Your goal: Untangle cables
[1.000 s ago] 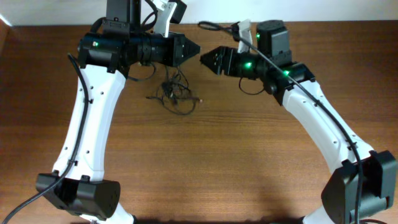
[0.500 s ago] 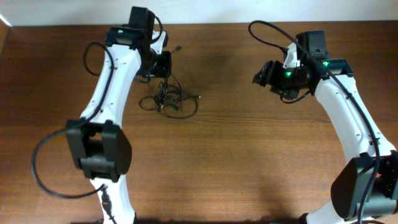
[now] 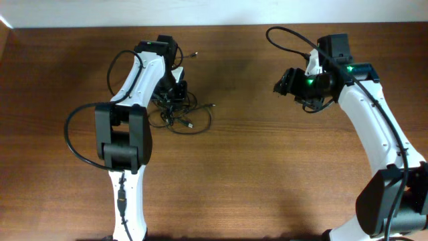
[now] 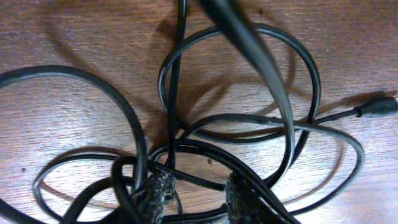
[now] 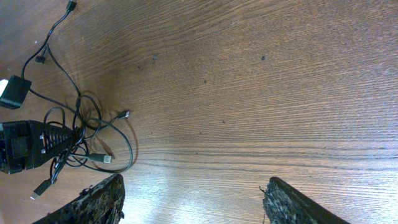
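The cables point(image 3: 190, 122) lie as a knotted clump of thin black cords with loose loops on the wooden table, left of centre. My left gripper point(image 3: 175, 94) is down in the clump. In the left wrist view, loops of cable point(image 4: 174, 93) fill the frame. The left gripper point(image 4: 198, 196) has its fingers apart, with strands crossing the gap and lying against both fingertips point(image 4: 155, 193). My right gripper point(image 3: 279, 82) hovers well to the right of the clump, and in its own view it point(image 5: 193, 202) is open and empty. The clump point(image 5: 84, 134) shows far off, with a silvery plug point(image 5: 104, 159).
A plug end point(image 4: 379, 107) sticks out at the clump's right side. A thin cord with a small plug point(image 3: 193, 52) trails near the table's back edge. Thick black arm cables point(image 3: 287, 37) loop above the right arm. Bare wood point(image 3: 267, 167) lies between the arms.
The left arm has swung down into the clump and its jaws have gone from shut to apart. The right gripper has drawn back to the right and opened wider. The clump has shifted slightly.
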{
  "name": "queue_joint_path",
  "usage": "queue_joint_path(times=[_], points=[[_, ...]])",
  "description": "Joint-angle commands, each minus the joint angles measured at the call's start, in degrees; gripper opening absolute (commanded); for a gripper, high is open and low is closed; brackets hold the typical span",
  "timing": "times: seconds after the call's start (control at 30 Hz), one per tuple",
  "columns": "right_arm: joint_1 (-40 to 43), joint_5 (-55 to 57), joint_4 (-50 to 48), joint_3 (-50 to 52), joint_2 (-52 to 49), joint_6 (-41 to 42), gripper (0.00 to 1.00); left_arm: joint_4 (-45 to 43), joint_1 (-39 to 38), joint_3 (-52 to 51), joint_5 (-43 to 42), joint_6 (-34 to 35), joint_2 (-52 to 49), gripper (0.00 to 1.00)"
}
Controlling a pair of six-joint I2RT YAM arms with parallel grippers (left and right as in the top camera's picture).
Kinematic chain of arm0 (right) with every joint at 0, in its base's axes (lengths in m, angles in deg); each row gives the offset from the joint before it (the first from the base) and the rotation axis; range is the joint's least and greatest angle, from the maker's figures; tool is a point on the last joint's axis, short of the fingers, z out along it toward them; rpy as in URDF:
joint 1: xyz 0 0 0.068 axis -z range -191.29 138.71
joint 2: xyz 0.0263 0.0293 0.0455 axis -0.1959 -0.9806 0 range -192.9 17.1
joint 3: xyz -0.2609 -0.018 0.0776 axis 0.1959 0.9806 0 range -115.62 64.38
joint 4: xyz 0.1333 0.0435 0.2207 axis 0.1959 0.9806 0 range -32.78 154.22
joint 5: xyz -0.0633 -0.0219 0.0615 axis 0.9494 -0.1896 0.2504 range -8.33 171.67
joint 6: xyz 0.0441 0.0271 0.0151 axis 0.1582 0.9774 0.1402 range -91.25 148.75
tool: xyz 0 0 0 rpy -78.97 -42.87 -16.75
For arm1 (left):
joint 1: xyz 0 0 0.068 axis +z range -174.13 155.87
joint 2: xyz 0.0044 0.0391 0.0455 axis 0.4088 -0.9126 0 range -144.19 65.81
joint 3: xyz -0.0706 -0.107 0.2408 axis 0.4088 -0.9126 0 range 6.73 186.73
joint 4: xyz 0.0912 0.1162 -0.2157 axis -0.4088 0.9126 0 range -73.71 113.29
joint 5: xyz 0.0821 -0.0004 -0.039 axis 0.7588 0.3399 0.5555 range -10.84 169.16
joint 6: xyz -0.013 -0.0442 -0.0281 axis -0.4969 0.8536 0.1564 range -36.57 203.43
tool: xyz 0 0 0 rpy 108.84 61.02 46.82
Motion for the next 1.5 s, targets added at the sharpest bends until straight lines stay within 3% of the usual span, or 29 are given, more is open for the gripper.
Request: queue_joint_path(times=[0.0,0.03,0.1,0.2,0.27,0.33,0.53,0.7,0.77,0.87,1.0,1.1,1.17,1.23,1.33,1.47], points=[[-0.07,0.68,0.15,-0.13,0.42,-0.72,0.73,-0.52,-0.39,0.04,1.7,-0.48,-1.49,0.23],[-0.07,0.52,0.17,-0.13,0.42,-0.74,0.73,-1.03,-0.66,0.04,1.49,-0.48,-1.49,0.0],[-0.04,-0.66,0.13,-0.13,0.44,-0.96,0.73,-1.44,-1.11,1.05,-5.03,-3.52,-1.33,0.0],[-0.04,-10.43,-1.36,-0.13,0.44,-6.36,0.73,-1.4,-1.14,8.7,-33.2,-17.44,0.76,0.0],[-0.04,-18.14,-3.34,-0.13,0.44,-8.24,0.73,-1.09,-1.14,15.91,-43.6,-18.18,2.1,0.0],[-0.04,-25.03,-7.15,-0.13,0.44,-8.2,0.73,1.46,-1.42,23.17,-48.72,-18.16,3.23,0.0],[-0.81,-30.21,-17.99,-0.15,0.44,0.0,0.73,6.29,-3.17,30.05,-48.83,-18.14,4.92,0.0],[-3.85,-29.64,-28.28,-0.15,0.44,9.75,0.76,5.64,-7.13,30.05,-34.1,-14.93,4.85,0.0],[-4.66,-29.2,-28.76,-0.15,0.44,10.54,0.76,5.03,-7.54,30.05,-33.79,-14.47,4.85,0.0],[-8.52,-15.52,-18.95,-0.13,0.26,12.11,0.75,3.21,-7.58,30.05,-34.03,-11.63,4.85,0.0],[-11.85,-8.74,-17.62,-0.13,-1.84,15.5,0.7,2.16,-7.58,30.05,-38.69,-11.45,4.85,0.0],[-12.41,-5.84,-18.05,-0.13,-3.67,17.62,0.54,1.86,-7.45,30.05,-41.0,-11.45,4.85,0.0],[-12.33,-5.03,-18.05,-0.13,-4.07,17.59,0.35,0.79,-6.49,30.08,-41.62,-9.75,4.96,0.0],[-12.13,-4.46,-18.01,-0.13,-4.07,17.33,0.04,-0.94,-4.5,30.1,-44.22,-9.09,4.96,0.0],[-9.46,-7.08,-16.13,-0.15,-3.41,12.85,0.04,-1.97,-0.17,30.12,-41.51,-8.68,4.96,0.0],[-1.2,-7.91,-6.38,-0.2,3.06,1.95,0.04,-1.25,6.6,30.12,-27.47,-8.68,4.96,0.0]])
